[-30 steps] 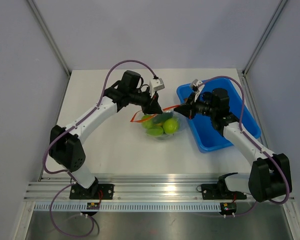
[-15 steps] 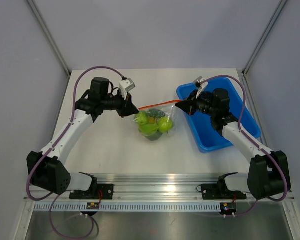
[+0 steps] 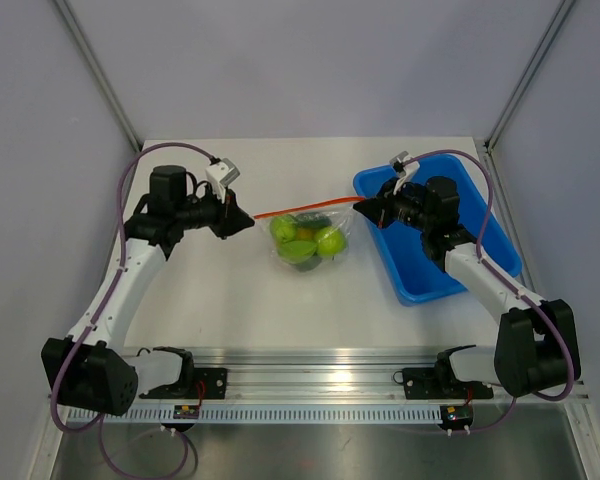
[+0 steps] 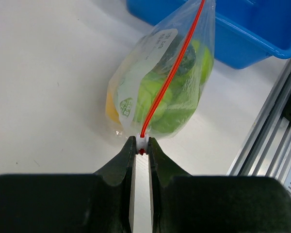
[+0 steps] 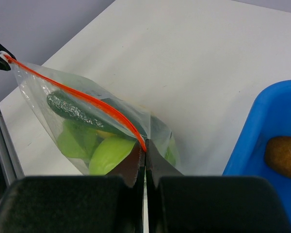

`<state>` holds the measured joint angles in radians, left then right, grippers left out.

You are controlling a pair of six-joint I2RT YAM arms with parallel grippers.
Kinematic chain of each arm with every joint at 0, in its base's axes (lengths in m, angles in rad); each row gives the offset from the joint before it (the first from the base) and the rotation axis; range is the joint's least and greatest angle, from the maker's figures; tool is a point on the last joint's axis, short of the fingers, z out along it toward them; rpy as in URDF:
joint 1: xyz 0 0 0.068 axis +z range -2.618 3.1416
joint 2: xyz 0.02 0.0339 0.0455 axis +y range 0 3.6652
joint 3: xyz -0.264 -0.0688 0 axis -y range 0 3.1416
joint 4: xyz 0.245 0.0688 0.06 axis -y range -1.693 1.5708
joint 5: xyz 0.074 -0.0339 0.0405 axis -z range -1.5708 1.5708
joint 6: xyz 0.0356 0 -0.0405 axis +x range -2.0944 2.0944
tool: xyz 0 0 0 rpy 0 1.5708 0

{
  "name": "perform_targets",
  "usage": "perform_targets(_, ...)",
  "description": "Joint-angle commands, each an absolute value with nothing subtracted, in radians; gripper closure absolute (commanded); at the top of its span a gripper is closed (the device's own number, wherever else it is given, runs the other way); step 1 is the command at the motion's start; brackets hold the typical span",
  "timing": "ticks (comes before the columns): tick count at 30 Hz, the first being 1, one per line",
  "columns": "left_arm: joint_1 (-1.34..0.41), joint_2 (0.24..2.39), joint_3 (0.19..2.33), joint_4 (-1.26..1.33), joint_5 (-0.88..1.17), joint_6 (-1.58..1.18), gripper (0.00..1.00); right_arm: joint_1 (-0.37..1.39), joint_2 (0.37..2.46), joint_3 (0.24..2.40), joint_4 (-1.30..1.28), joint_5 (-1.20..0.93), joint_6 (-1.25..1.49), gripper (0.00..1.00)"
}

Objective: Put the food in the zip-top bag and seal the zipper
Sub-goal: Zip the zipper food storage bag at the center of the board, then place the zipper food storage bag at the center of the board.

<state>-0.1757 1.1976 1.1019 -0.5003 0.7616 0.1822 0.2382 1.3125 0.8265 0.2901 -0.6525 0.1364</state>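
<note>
Several pieces of food point(image 3: 302, 250), green fruits, a dark green vegetable and something yellow, are seen inside the zip-top bag point(image 3: 308, 240). It is hung over the middle of the table point(image 3: 230, 290) between the two arms. Whether its bottom touches the surface cannot be told. The zipper point(image 3: 305, 208) is stretched into a straight line along the top, presumably so that the mouth is kept flat and taut for sealing. Its left end, where a small white piece point(image 4: 142, 141) sits, is pinched between the nearly closed fingers of the left gripper point(image 4: 142, 145). Its right end is clamped by the fully closed right gripper point(image 5: 144, 153). The strip looks pressed together along its length, so the seal is judged complete or nearly so, though this cannot be confirmed. Just to the right, the blue tray point(image 3: 412, 285) is placed within the right arm's reach, and one brown item point(image 5: 283, 155) is seen lying in it.
</note>
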Motion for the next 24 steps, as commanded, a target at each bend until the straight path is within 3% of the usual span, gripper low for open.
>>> perform_targets(1,-0.134,1.149,1.092,-0.454,0.753,0.170,1.00,0.207,1.313,0.871,0.344,-0.557,0.140,1.00)
perform_targets(11,-0.114,1.163,1.100,-0.315,0.822,0.061,1.00,0.207,1.405,0.985,0.226,-0.727,0.184,1.00)
perform_targets(16,-0.114,1.257,1.184,-0.250,0.798,0.005,1.00,0.209,1.525,1.172,0.138,-0.724,0.285,1.00)
perform_targets(24,-0.106,1.469,1.459,-0.255,0.799,-0.035,1.00,0.235,1.755,1.535,0.029,-0.753,0.225,1.00)
